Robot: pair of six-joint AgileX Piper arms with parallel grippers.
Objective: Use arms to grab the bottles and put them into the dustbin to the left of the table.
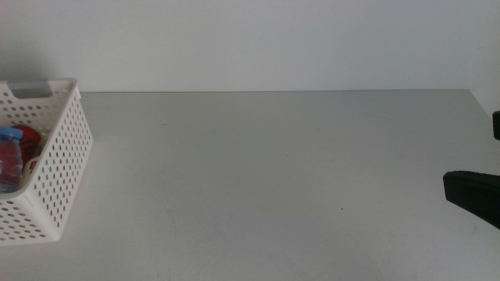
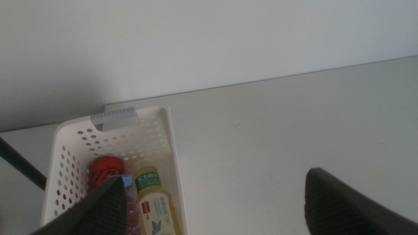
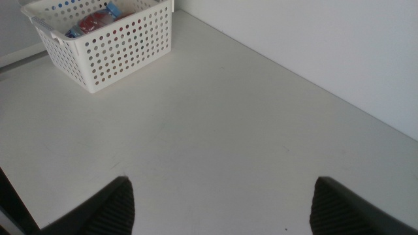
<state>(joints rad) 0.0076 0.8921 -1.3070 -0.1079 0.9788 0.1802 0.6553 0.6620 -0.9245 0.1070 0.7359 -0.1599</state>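
Dustbin (image 1: pixel 55 156) at the table's (image 1: pixel 273 179) left edge contains the yellow tea bottle (image 2: pixel 154 205), red can (image 2: pixel 104 173) and blue-capped water bottle (image 1: pixel 9 160). Left gripper (image 2: pixel 215 202) hangs above it, jaws spread, empty. Right gripper (image 3: pixel 222 205), jaws likewise apart and empty, sits at the table's right side.

Plain white wall (image 1: pixel 258 43) behind.

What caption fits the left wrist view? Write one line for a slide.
Open left gripper above the white dustbin holding tea bottle and red can.

White basket (image 1: pixel 58 156) dotted with rows of holes; inside, a red can (image 2: pixel 104 171), a yellow bottle (image 2: pixel 155 207) with green-white label, and a blue cap (image 1: pixel 10 134); light-grey table (image 1: pixel 273 179).
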